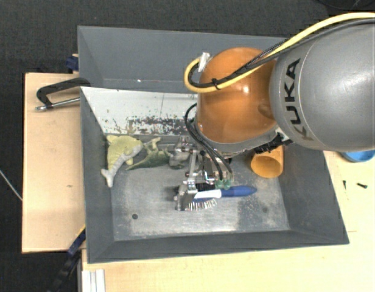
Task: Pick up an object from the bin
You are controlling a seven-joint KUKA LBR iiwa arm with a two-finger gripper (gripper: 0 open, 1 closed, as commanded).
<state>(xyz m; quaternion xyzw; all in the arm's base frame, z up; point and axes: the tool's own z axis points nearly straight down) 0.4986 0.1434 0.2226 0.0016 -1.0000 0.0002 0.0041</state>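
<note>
Camera view: arm above blue-handled brush

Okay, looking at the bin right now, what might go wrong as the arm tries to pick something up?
1. The gripper is at the bristle end of the blue-handled brush. Taken by that end, the long handle may tip or slip out on the lift.
2. The orange cup lies on its side close beside the wrist, so a sideways move could knock it rolling.
3. The green toy figure lies just left of the gripper and might get nudged or snagged.
</note>
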